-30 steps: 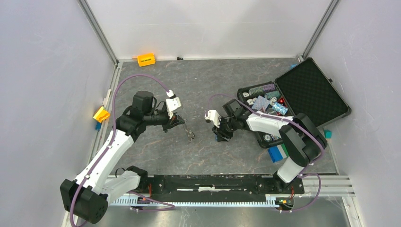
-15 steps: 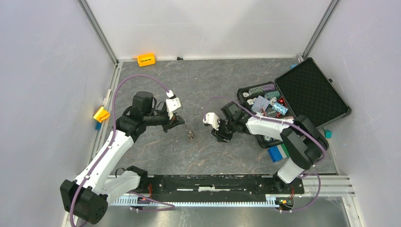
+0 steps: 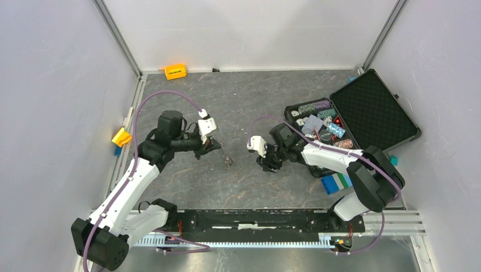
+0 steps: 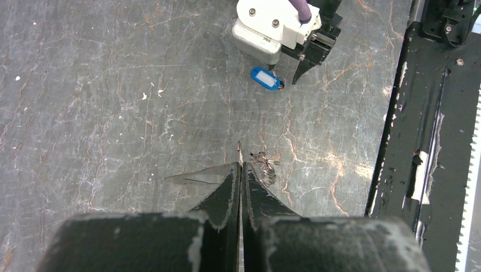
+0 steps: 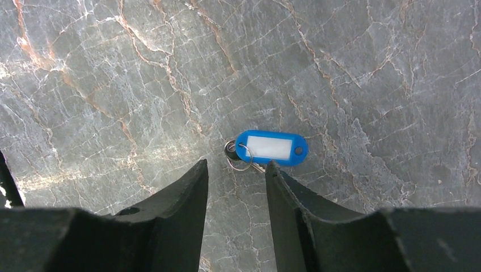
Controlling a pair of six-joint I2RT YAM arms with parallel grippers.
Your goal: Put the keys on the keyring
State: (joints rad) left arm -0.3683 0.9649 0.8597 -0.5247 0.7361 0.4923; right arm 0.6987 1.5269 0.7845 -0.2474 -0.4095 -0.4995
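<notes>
Here, left jaws pinched on edge-on keyring (image 4: 239, 152), right jaws parted near blue-tagged key (image 5: 271, 147), blade mostly hidden.

The table (image 3: 238, 102) is surfaced in grey, veined, stone-patterned material, marked with pale scuffs. An open black case (image 3: 371, 110) is set on its far right part. A blue-and-white block (image 3: 334, 183) is placed just in front of the case. A key with a blue tag (image 5: 271, 148) is laid flat, well left of the case. An orange block (image 3: 175, 71) is located far left of the case, at the back edge.
</notes>
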